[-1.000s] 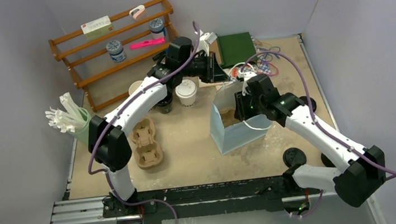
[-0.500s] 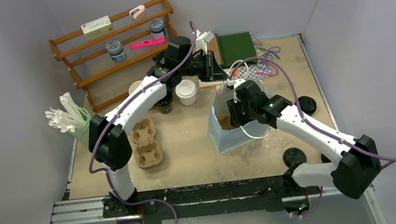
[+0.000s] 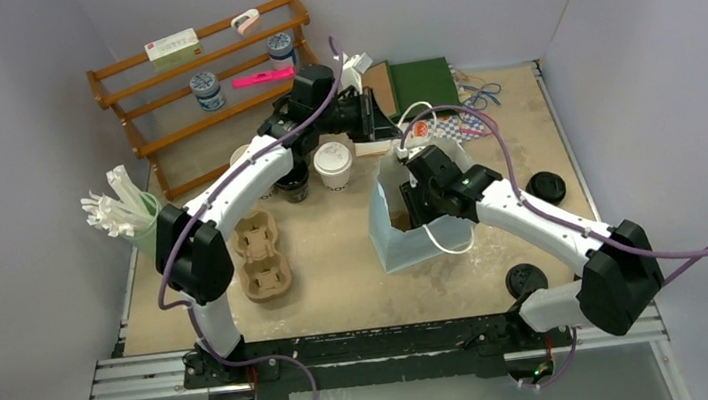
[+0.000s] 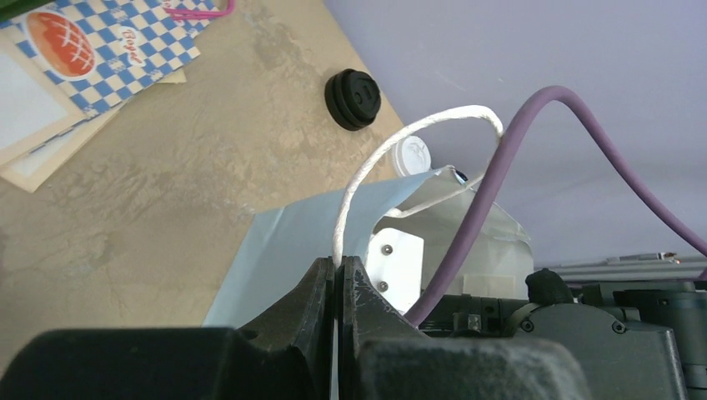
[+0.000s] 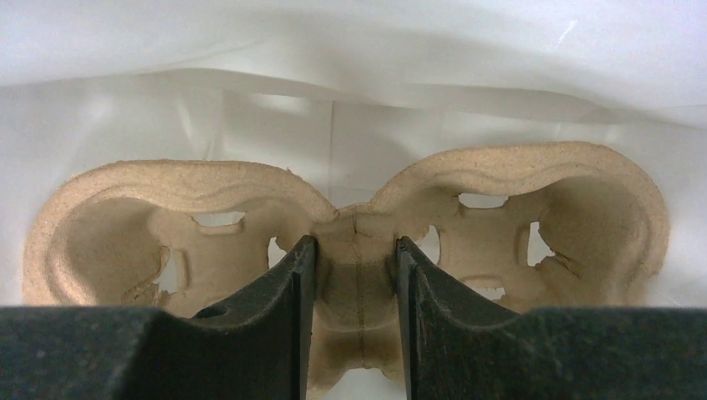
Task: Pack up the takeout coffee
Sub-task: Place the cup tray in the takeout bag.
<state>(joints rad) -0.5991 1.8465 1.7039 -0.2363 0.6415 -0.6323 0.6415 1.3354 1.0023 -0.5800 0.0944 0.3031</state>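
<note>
The black cup (image 3: pixel 295 188) and white cup (image 3: pixel 333 165) are found upright, side by side, near the worktop's back edge. The left claw (image 4: pixel 336 271) is pinched shut on the bag's (image 3: pixel 415 243) handle (image 4: pixel 392 146). The right claw (image 5: pixel 356 250) is clamped on a carrier (image 5: pixel 517 200) inside the bag.

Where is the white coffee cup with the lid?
In the top view, the white lidded cup stands left of centre toward the back, between the black lidded cup and the pale blue paper bag.

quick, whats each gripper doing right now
left gripper: closed, pinching the white cord handle of the paper bag
right gripper: closed on the pulp cup carrier, inside the bag
</note>
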